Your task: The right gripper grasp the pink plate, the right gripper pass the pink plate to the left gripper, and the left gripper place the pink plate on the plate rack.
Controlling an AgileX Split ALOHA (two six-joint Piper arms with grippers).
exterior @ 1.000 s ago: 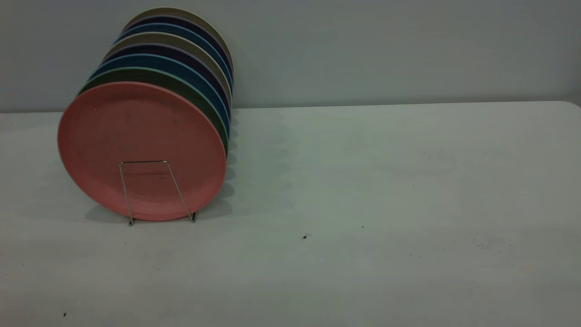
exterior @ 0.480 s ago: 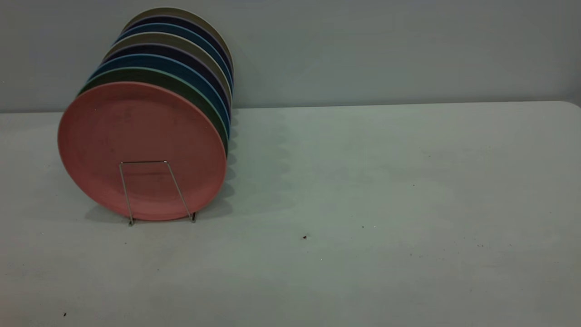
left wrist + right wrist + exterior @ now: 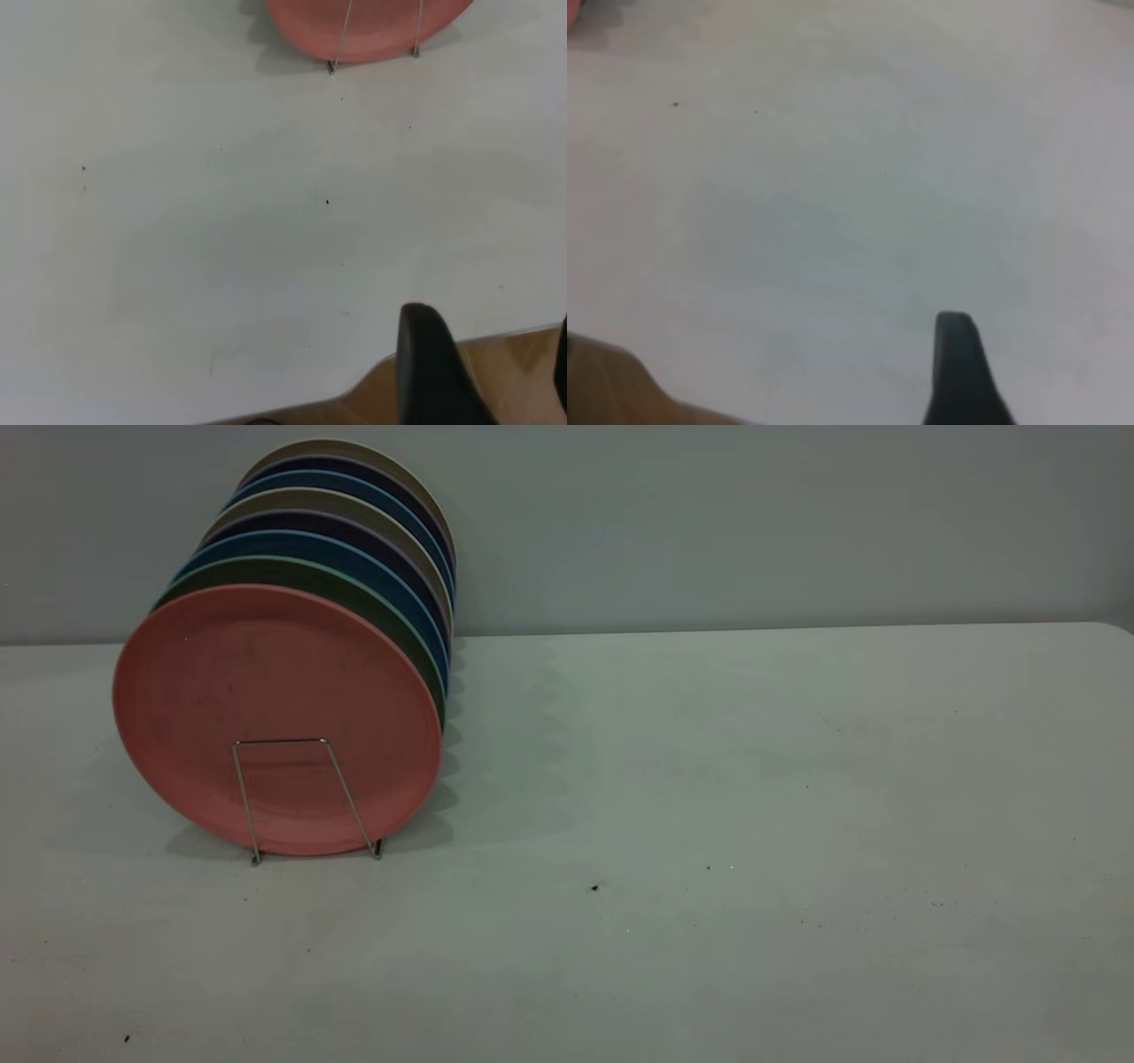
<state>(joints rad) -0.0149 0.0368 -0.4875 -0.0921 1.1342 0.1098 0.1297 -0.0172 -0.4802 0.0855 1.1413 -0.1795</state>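
The pink plate (image 3: 266,682) stands upright at the front of the plate rack (image 3: 292,740), at the table's back left, held behind the rack's front wire loop. No gripper touches it, and neither gripper shows in the exterior view. In the left wrist view the plate's lower edge (image 3: 372,27) and the rack's wires (image 3: 344,35) are far off. My left gripper (image 3: 493,329) is open and empty over the table's near edge. My right gripper (image 3: 1050,332) shows one dark finger (image 3: 957,363) over bare table, with nothing in it. A pink sliver of the plate (image 3: 570,9) shows in that view's corner.
Several more plates stand in the rack behind the pink one: a teal-green one (image 3: 372,607), blue, dark and beige ones (image 3: 354,505). A wall runs behind the table (image 3: 753,779). The table's rounded edge and wooden floor (image 3: 372,398) show in the left wrist view.
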